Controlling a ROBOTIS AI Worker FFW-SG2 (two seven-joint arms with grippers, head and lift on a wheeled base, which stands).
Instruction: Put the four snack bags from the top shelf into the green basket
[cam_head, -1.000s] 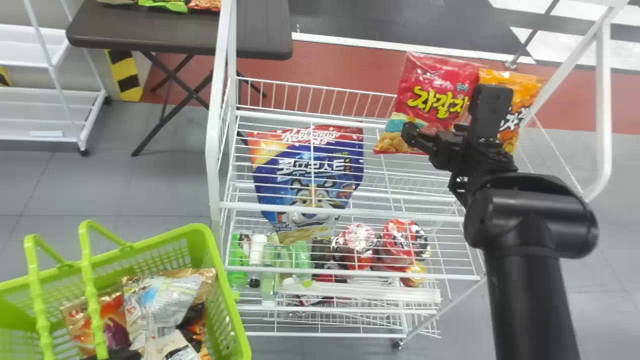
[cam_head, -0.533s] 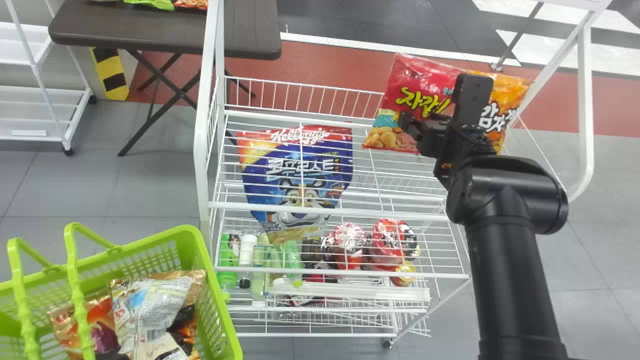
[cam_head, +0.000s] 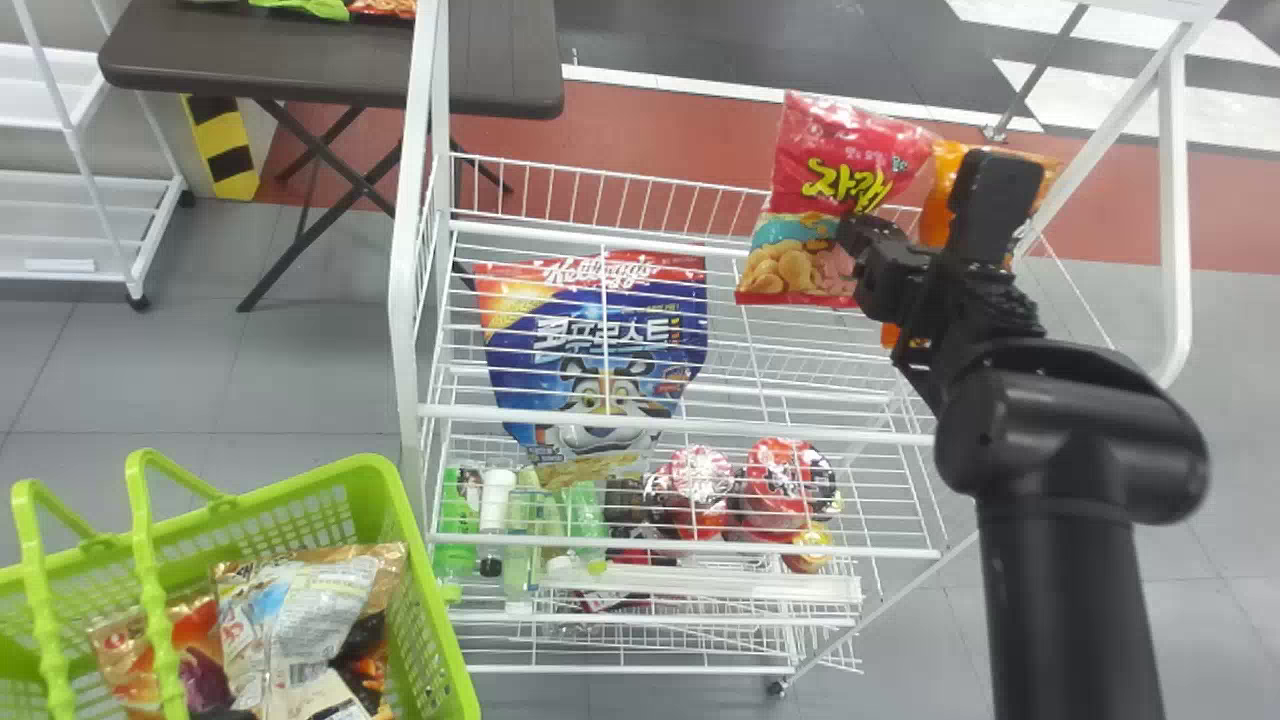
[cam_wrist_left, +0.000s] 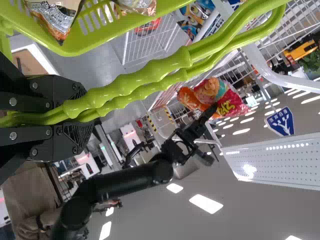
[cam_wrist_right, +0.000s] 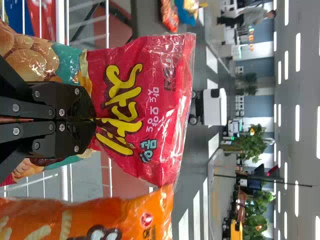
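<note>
Now | right gripper (cam_head: 848, 234): clenched on red snack bag (cam_head: 800, 185) at top shelf (cam_head: 670, 242), head view's one o'clock | orange bag (cam_head: 940, 205): red's three o'clock | left gripper (cam_wrist_left: 76, 116): grasping handles (cam_head: 150, 560), green basket (cam_head: 445, 615) at eight o'clock

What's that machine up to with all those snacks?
The robot's right fingers are pinching a red snack bag, which is at the top shelf, with an orange bag beside it. Its left fingers are closed around the handles of a green basket, where some snack bags already lie. So it is filling the basket, and the red bag isn't in there yet.
</note>
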